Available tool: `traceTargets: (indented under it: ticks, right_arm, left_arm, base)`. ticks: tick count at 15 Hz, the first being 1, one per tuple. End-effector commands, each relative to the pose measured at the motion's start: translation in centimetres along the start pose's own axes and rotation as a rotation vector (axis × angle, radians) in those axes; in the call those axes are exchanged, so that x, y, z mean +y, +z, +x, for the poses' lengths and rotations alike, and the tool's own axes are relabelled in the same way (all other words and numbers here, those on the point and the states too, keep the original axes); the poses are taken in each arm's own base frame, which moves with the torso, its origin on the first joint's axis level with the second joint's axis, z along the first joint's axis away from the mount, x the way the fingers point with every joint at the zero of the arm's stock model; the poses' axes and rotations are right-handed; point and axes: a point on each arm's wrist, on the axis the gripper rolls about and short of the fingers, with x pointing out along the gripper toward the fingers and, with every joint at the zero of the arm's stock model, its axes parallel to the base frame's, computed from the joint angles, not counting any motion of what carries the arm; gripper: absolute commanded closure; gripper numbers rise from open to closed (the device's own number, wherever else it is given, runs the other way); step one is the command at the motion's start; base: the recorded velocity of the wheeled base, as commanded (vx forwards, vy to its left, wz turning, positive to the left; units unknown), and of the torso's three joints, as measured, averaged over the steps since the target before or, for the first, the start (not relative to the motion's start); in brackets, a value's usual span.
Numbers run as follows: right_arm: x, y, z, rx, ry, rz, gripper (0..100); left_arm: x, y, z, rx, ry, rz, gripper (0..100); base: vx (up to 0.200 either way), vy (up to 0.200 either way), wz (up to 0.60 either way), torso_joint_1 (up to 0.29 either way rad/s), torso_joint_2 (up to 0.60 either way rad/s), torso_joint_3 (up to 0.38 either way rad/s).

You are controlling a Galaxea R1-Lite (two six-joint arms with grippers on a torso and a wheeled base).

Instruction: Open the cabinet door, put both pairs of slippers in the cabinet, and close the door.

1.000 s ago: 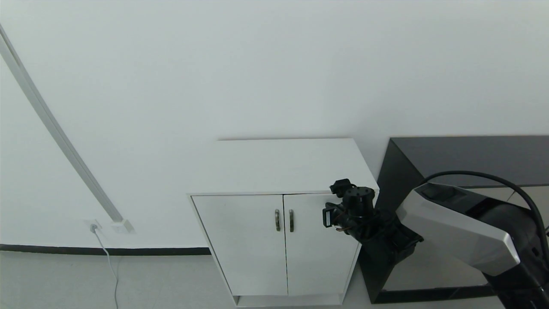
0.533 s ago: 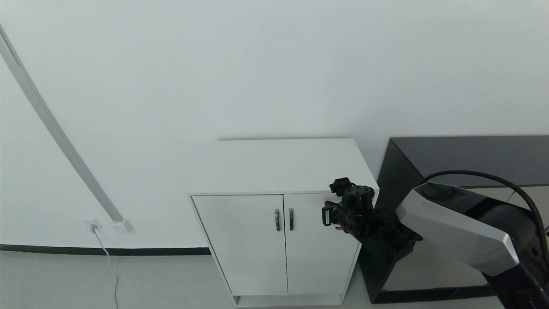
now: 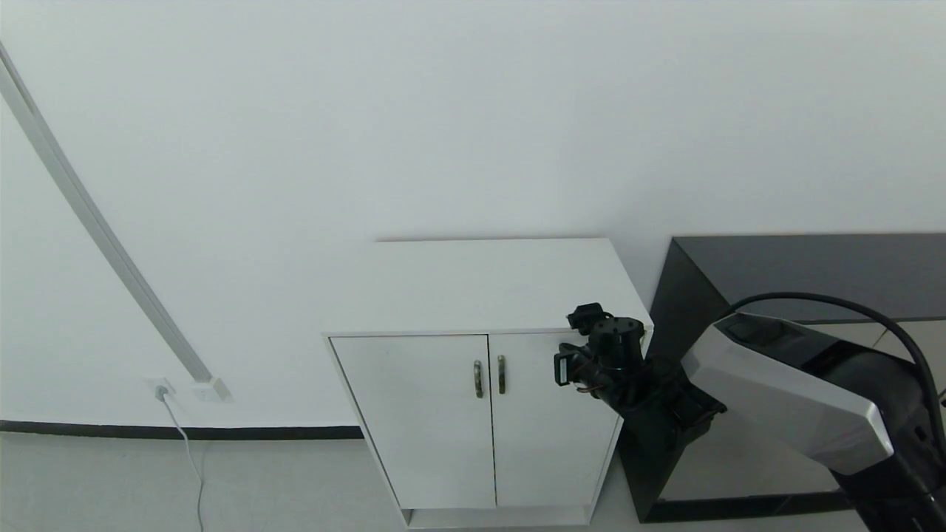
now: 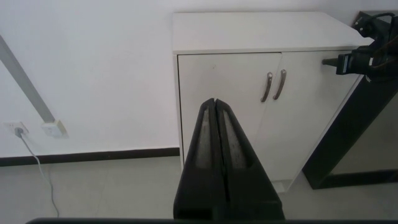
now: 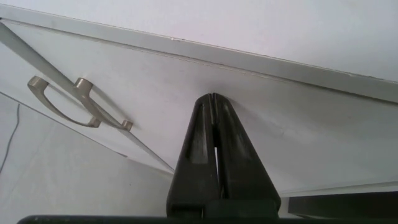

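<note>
The right gripper (image 5: pixel 213 99), fingers pressed together and empty, points at the right cabinet door (image 5: pixel 298 118) (the 2 doors (image 3: pixel 473 414) are closed); the left gripper (image 4: pixel 214 102) is likewise pinched, empty.

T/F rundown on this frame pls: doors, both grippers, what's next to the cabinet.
1. Both doors of the cabinet are closed. True.
2. The right gripper is clamped on a handle. False: it is shut on nothing, in front of the right door, off to the side of the handles.
3. The left gripper is open. False: its fingers are shut together.
4. A black unit stands on the cabinet's right. True.
</note>
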Motion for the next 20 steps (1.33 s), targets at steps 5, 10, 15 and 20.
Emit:
traceTargets:
  ticks: [5,10,15,20]
  right_arm:
    - [-0.1,-0.9,0.5,0.008,-0.002,-0.001,100]
    - [0.2,0.5,-3.2,0.009,0.014,-0.005,100]
    - [-0.7,0.6,-11.6,-0.05,0.036,-0.002,100]
    - [-4.6,2.3,-18.5,-0.073,-0.078,0.019,100]
  left_arm:
    - [0.0,0.0,0.0,0.0,0.0,0.0,100]
    - [0.0,0.0,0.0,0.0,0.0,0.0,100]
    - [0.0,0.0,0.0,-0.001,0.0,0.0,100]
    - [0.0,0.0,0.0,-0.001,0.0,-0.002,100]
  base:
    - [0.0,0.0,0.0,0.0,0.0,0.0]
    - [0.0,0.0,0.0,0.0,0.0,0.0]
    - [0.0,0.0,0.0,0.0,0.0,0.0]
    - [0.0,0.0,0.0,0.0,0.0,0.0]
